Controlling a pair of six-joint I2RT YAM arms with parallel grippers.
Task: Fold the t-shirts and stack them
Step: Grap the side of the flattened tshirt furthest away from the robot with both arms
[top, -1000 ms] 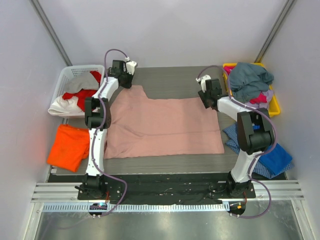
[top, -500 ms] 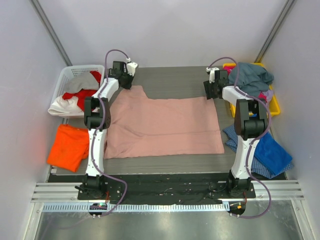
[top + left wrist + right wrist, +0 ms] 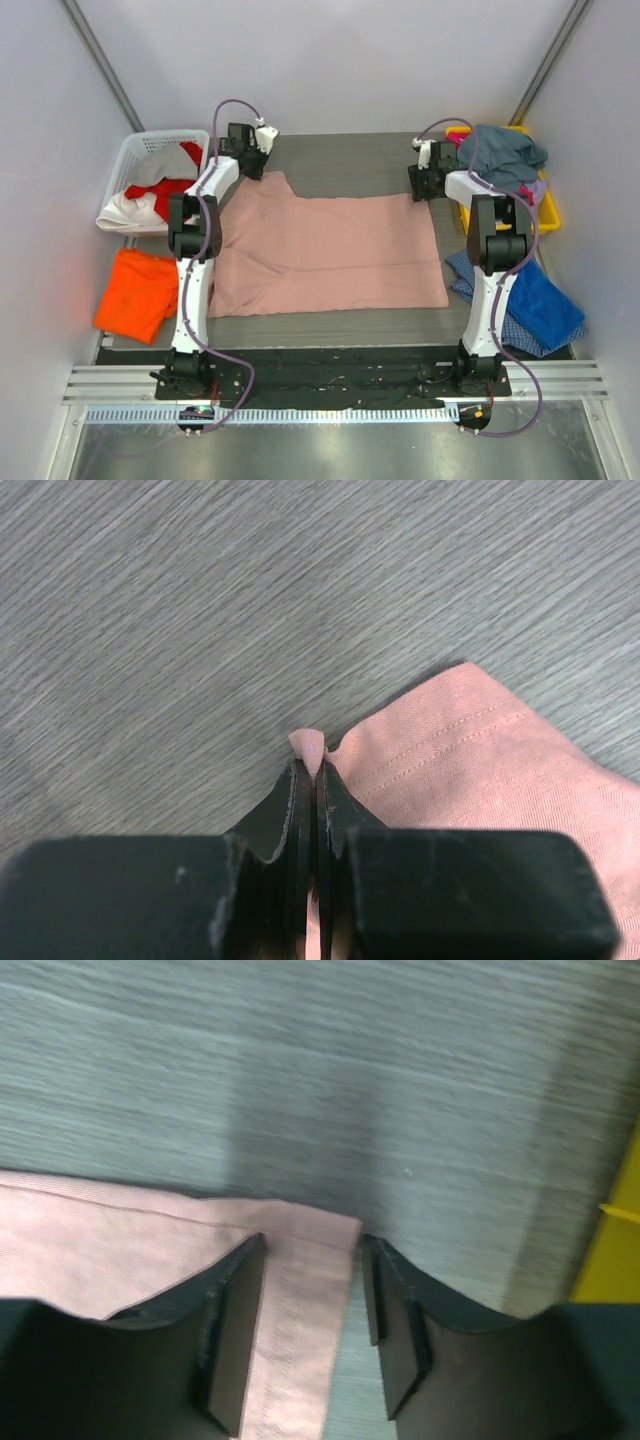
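A large dusty-pink t-shirt (image 3: pixel 330 250) lies spread flat on the dark table. My left gripper (image 3: pixel 254 168) is at its far left corner, shut on a pinch of the pink fabric (image 3: pixel 310 748) that pokes out between the fingertips. My right gripper (image 3: pixel 420 190) is at the far right corner, open, with its jaws standing either side of the hemmed corner (image 3: pixel 310 1250). An orange t-shirt (image 3: pixel 137 292) lies left of the table. Blue shirts (image 3: pixel 535 310) lie at the right.
A white basket (image 3: pixel 140 150) at the far left holds red and white shirts. A yellow bin (image 3: pixel 551 210) at the far right holds a grey-teal shirt (image 3: pixel 503 157) and others. Grey walls close in on both sides.
My right gripper has moved down a little at the shirt's far right corner. The left gripper has stayed at the far left corner.
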